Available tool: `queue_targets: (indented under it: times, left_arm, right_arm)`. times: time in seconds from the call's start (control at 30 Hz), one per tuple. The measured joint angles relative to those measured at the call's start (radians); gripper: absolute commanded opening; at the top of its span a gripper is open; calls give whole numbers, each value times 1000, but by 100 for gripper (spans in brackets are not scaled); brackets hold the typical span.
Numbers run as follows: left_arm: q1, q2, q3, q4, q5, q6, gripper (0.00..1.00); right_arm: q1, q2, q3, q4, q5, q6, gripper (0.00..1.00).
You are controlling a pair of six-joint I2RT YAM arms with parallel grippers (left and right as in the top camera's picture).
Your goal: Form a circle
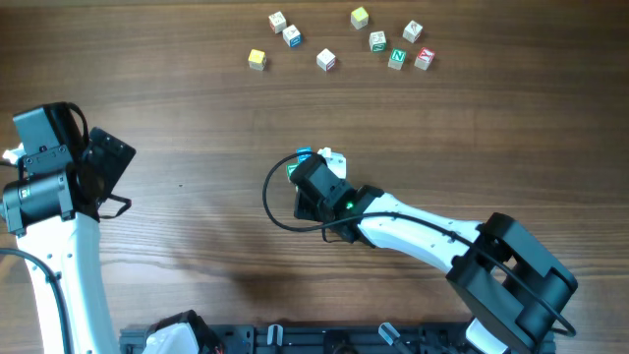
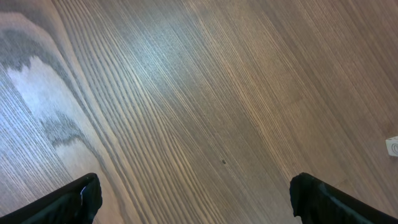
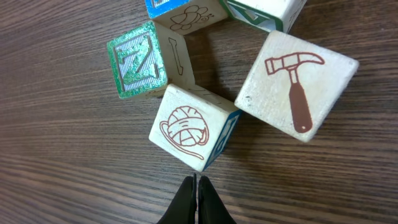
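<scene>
The circle is a tight cluster of small letter cubes (image 1: 334,159) at the table's middle, half hidden under my right wrist in the overhead view. In the right wrist view, a white cube with a yarn ball (image 3: 186,127) lies nearest. A green Z cube (image 3: 138,60) sits at its left, a hammer cube (image 3: 295,84) at its right, and a blue-edged cube (image 3: 183,15) and a green-edged one (image 3: 267,9) behind. My right gripper (image 3: 198,183) is shut and empty, its tips just short of the yarn cube's corner. My left gripper (image 2: 196,199) hangs open over bare wood at far left.
Several loose cubes lie scattered along the table's far edge, from a yellow one (image 1: 257,59) to a red-edged one (image 1: 424,58). A white cube's corner (image 2: 393,146) shows at the right edge of the left wrist view. The right arm's black cable (image 1: 270,202) loops left of the cluster.
</scene>
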Motion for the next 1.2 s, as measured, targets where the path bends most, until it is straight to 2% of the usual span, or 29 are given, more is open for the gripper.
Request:
queue_targets:
  times: [0.67, 0.93, 1.03, 1.13, 1.17, 1.2]
  left_arm:
    - [0, 0, 0, 0, 0, 0, 100]
    - [0, 0, 0, 0, 0, 0, 100]
    - [0, 0, 0, 0, 0, 0, 100]
    - [0, 0, 0, 0, 0, 0, 100]
    - [0, 0, 0, 0, 0, 0, 100]
    - [0, 0, 0, 0, 0, 0, 100]
  right_arm:
    - [0, 0, 0, 0, 19, 0, 5]
    - [8, -8, 0, -50, 18, 0, 5]
    - [28, -79, 0, -113, 19, 0, 5]
    - [32, -290, 0, -236, 63, -4, 5]
    - [32, -356, 0, -264, 85, -8, 12]
    - [32, -426, 0, -287, 108, -18, 37]
